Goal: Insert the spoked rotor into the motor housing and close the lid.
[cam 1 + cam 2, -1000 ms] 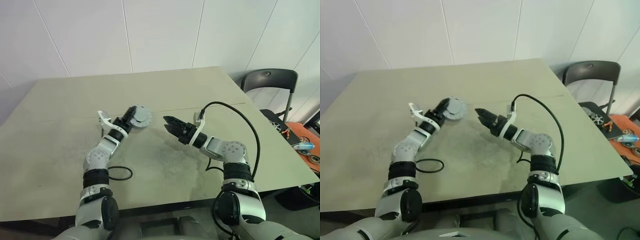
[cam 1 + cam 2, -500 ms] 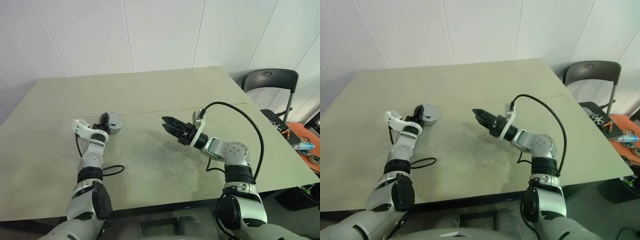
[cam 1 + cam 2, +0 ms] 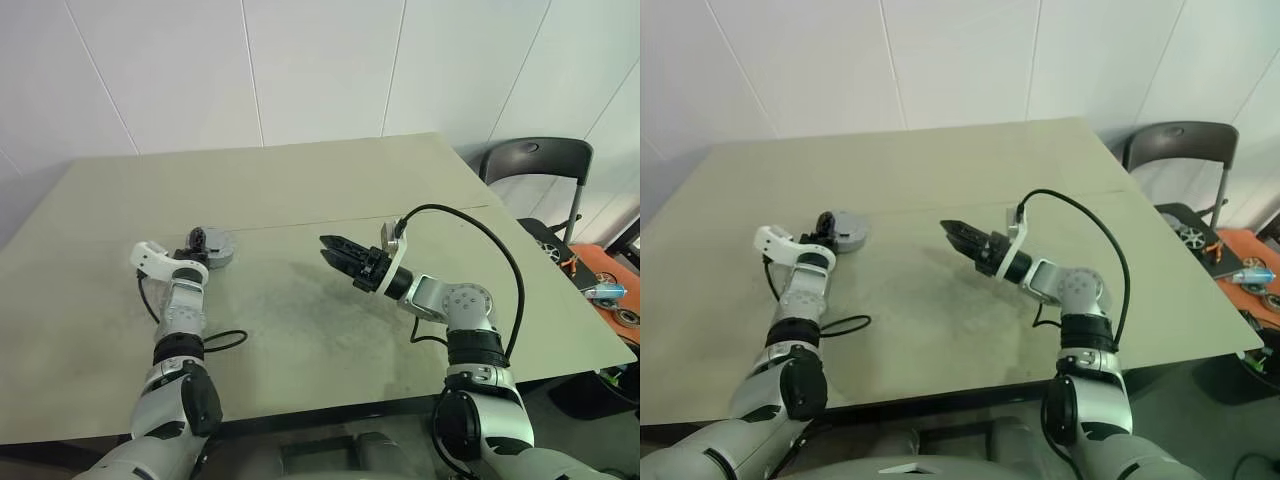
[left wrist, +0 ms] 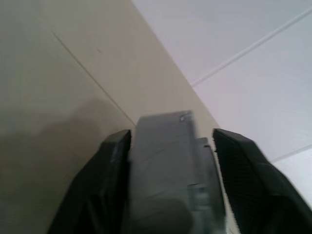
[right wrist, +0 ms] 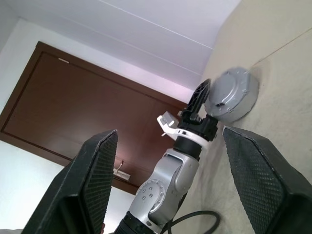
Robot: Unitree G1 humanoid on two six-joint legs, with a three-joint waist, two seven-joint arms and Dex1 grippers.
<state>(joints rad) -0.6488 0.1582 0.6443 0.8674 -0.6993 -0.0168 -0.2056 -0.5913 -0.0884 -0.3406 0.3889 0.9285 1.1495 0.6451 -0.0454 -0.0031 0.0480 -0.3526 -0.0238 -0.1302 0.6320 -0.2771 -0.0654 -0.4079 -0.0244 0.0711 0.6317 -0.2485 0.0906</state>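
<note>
Grey and round, the closed metal motor housing (image 3: 215, 249) sits flat on the matte beige table (image 3: 330, 180), its smooth capped shell between the left gripper (image 3: 200, 240)'s spread black fingers, apparently unpinched. Best now, I'd say: draw that hand straight back without nudging it. Right gripper (image 3: 327, 246) hovers mid-table, ridged fingers apart, carrying nothing, well clear of the housing.

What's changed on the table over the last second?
The left tool carried the grey round assembly leftward from mid-table and set it down; its fingers now stand apart around it. The right tool stayed open, hovering mid-table.
</note>
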